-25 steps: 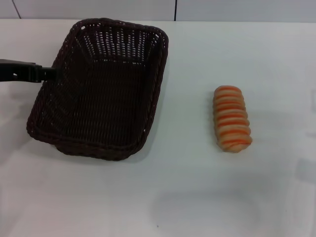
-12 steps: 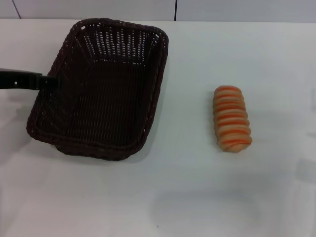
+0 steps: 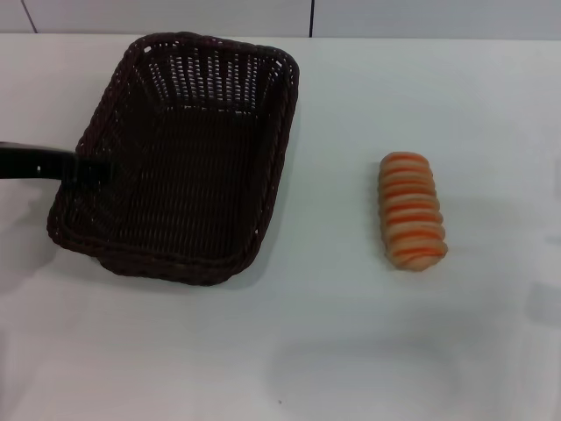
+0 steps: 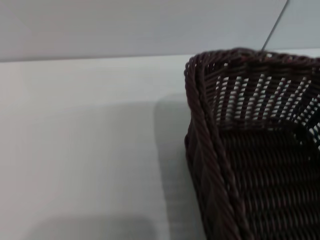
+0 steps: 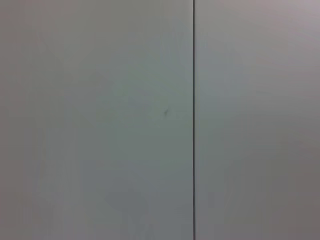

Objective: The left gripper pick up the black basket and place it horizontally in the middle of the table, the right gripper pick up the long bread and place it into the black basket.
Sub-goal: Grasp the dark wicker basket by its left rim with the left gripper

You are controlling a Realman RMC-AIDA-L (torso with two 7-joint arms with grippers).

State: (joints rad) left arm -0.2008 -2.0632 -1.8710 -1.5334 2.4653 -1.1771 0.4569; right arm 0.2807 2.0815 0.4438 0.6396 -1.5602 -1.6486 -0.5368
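Reaching in at the black basket (image 3: 180, 158), the left gripper (image 3: 83, 165) sits at its left rim; can't tell if it's closed on the weave. Basket is lengthwise, not horizontal, so placement isn't done. Long bread (image 3: 411, 210) lies untouched, well right of the basket. Right gripper isn't visible.

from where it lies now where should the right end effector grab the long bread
Across the middle of the long bread, coming straight down from above. It lies flat on the table with its long axis running near to far, well apart from the black basket, so fingers closing across its narrow width should hold best.
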